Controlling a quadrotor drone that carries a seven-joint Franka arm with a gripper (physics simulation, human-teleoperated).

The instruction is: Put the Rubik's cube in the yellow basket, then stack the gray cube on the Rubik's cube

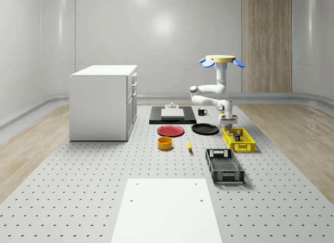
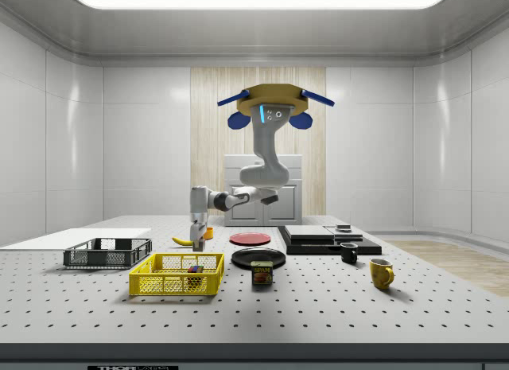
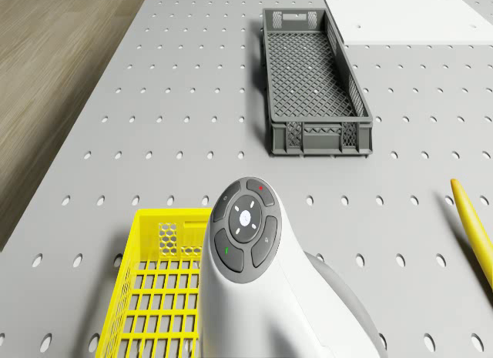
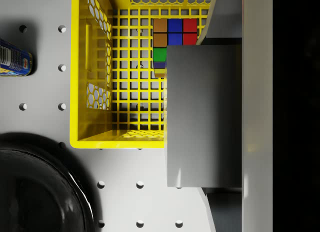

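Observation:
The Rubik's cube (image 4: 172, 37) lies inside the yellow basket (image 4: 75, 92), also seen as Rubik's cube (image 2: 195, 268) in basket (image 2: 175, 282). My gripper (image 4: 210, 117) is shut on the gray cube (image 4: 202, 117), which hangs above the basket's end, offset from the Rubik's cube and partly covering it. From the whole-scene view's right, the gripper (image 1: 227, 119) points down over the far end of the basket (image 1: 239, 140). The drone (image 1: 222, 60) hovers high above the table behind the basket, its arm bent down toward it.
A dark crate (image 1: 224, 165) sits in front of the basket. A black plate (image 1: 204, 129), red plate (image 1: 170, 130), orange bowl (image 1: 165, 143) and banana (image 1: 189, 145) lie to its left. A can (image 2: 262, 273) and mugs (image 2: 381, 273) stand nearby. A white cabinet (image 1: 102, 102) stands far left.

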